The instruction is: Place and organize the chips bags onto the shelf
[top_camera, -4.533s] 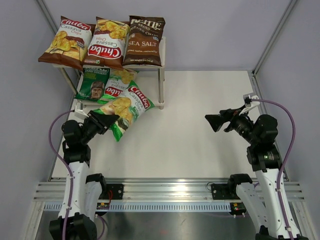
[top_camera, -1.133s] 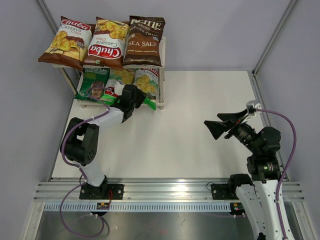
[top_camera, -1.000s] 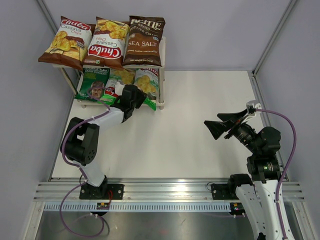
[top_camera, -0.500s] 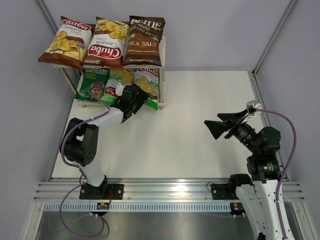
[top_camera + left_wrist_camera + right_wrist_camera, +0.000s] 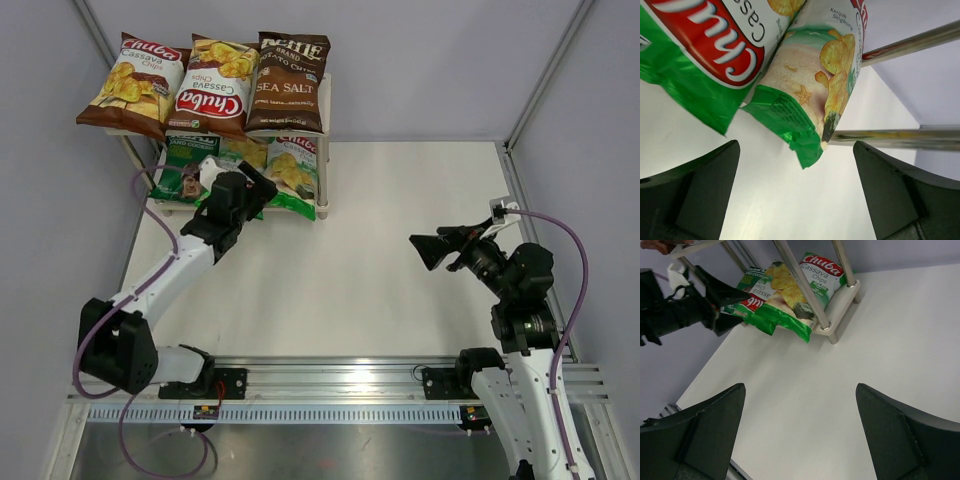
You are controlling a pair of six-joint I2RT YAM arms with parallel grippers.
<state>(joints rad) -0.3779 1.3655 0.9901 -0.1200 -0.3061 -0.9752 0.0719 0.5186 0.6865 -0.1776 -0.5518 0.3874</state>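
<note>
The shelf (image 5: 326, 102) stands at the back left. Its top board carries two brown Chuba chips bags (image 5: 128, 82) (image 5: 212, 88) and a Kettle Sea Salt bag (image 5: 288, 85). On the lower board (image 5: 842, 305) lie a dark green bag with a face (image 5: 183, 165) and two green Chuba bags (image 5: 293, 175) (image 5: 245, 152), their lower ends hanging over the front edge. My left gripper (image 5: 255, 187) hovers open just in front of them, with nothing between its fingers (image 5: 796, 146). The green bags (image 5: 815, 75) (image 5: 705, 45) fill the upper left of its wrist view. My right gripper (image 5: 418, 250) is open and empty over the table at the right (image 5: 800, 386).
Thin metal shelf legs (image 5: 910, 40) (image 5: 880, 136) stand close to my left fingers. Grey walls with corner posts (image 5: 545, 85) enclose the white table (image 5: 400, 200). An aluminium rail (image 5: 330, 385) runs along the near edge. Purple cables (image 5: 575, 260) loop beside both arms.
My left gripper has opened, let go of the green Chuba bag on the lower board, and drawn back to the left. The right arm has barely moved.
</note>
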